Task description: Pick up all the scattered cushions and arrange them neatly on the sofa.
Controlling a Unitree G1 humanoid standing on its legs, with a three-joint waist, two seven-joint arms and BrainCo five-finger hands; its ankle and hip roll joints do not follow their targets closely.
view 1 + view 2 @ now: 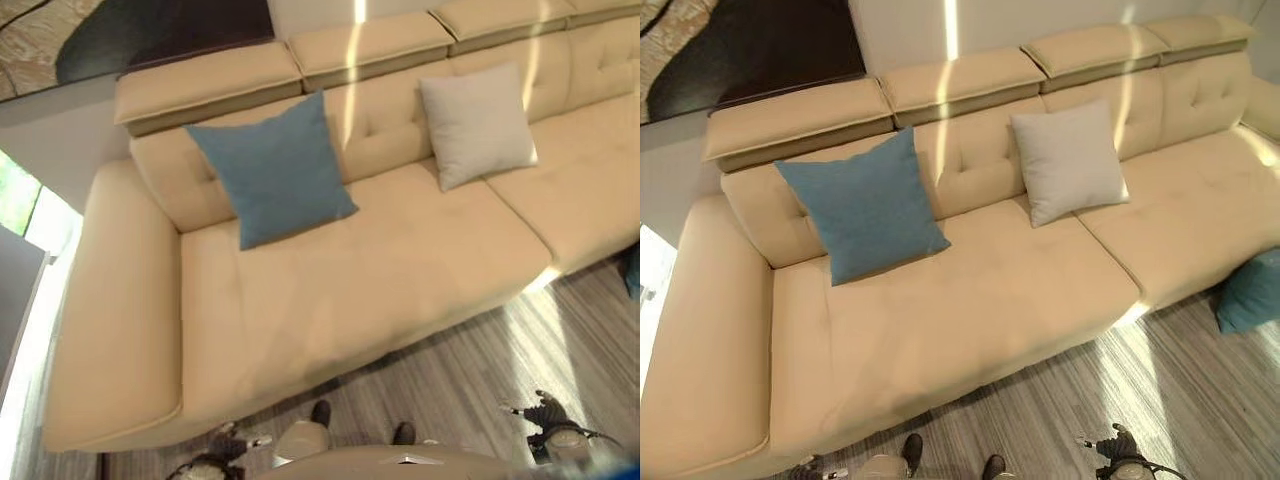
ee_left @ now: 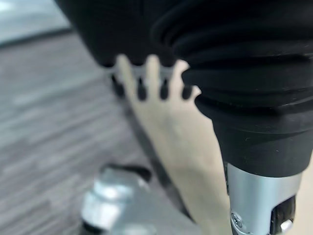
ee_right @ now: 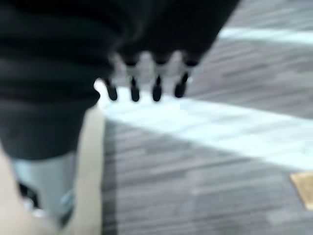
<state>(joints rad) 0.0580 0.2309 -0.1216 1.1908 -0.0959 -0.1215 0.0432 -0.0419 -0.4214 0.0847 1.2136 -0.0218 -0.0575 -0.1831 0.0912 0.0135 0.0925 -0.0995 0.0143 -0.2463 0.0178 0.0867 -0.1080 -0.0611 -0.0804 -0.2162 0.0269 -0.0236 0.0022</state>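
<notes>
Right hand (image 3: 146, 78) hangs loose and empty over the floor, same as the left hand (image 2: 151, 81). The teal cushion (image 1: 1252, 292) lies on the floor off to the robot's right by the sofa (image 1: 970, 310), so the right arm's closer.

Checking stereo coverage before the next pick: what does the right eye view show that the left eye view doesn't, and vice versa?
Right eye view: a teal cushion on the floor by the sofa's front, at the frame's right edge, seen in part; the left eye view catches just a sliver of it. Left eye view: a bright window strip past the sofa's left end. Both: the beige sofa, a blue cushion and a grey cushion propped against its backrest, and the striped floor.
</notes>
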